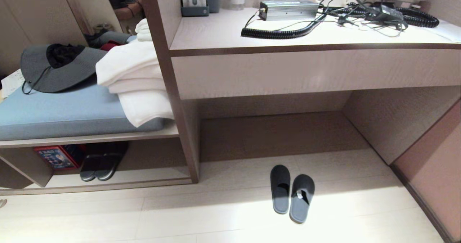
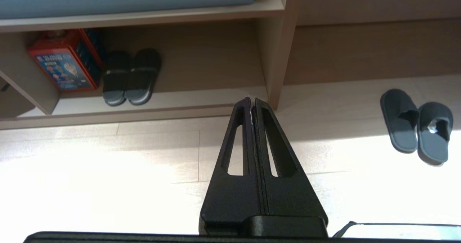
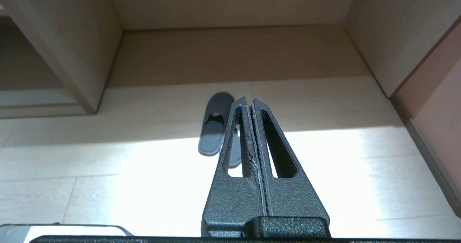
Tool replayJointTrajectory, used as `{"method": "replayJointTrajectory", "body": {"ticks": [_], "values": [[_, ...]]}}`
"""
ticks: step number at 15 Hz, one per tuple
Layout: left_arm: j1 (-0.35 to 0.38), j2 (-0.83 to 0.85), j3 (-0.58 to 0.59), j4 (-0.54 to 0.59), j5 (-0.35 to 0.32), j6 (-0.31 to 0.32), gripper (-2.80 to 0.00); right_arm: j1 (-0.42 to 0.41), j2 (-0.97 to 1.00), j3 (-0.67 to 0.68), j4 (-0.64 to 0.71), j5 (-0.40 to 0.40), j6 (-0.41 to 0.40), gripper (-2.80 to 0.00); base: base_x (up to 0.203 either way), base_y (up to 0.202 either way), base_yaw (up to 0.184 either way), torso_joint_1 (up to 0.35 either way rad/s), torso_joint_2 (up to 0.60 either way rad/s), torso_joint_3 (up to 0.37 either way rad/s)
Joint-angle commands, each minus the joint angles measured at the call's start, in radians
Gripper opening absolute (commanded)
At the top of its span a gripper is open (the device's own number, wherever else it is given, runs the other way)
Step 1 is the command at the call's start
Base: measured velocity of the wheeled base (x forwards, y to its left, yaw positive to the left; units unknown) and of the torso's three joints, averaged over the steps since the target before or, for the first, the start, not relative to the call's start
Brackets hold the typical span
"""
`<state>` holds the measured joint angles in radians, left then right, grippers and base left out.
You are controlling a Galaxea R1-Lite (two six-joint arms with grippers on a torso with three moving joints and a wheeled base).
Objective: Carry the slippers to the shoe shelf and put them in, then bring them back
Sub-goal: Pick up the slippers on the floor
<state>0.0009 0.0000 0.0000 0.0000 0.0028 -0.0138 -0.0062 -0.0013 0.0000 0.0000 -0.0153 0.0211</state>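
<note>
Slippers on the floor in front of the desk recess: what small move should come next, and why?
Probably lower the right gripper toward the slippers and open it. The pair lies untouched on the floor outside the shoe shelf, and the right wrist view already looks onto it. Both that gripper and the left gripper are shut and hold nothing.

No text on anything here is legible.
</note>
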Motion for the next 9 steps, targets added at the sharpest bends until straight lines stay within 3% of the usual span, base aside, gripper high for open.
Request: {"method": "replayJointTrajectory", "body": {"ticks": [1, 9], "values": [[-0.001, 0.002, 0.0, 0.0, 0.0, 0.0, -2.8, 0.0, 0.001, 0.001, 0.0, 0.0, 0.0, -2.8, 0.0, 0.0, 0.0, -0.001, 0.01, -0.204], [0.0, 0.002, 0.0, 0.002, 0.0, 0.0, -2.8, 0.0, 0.0, 0.002, 0.0, 0.0, 0.0, -2.8, 0.0, 0.0, 0.0, 0.002, 0.0, -0.199]]}}
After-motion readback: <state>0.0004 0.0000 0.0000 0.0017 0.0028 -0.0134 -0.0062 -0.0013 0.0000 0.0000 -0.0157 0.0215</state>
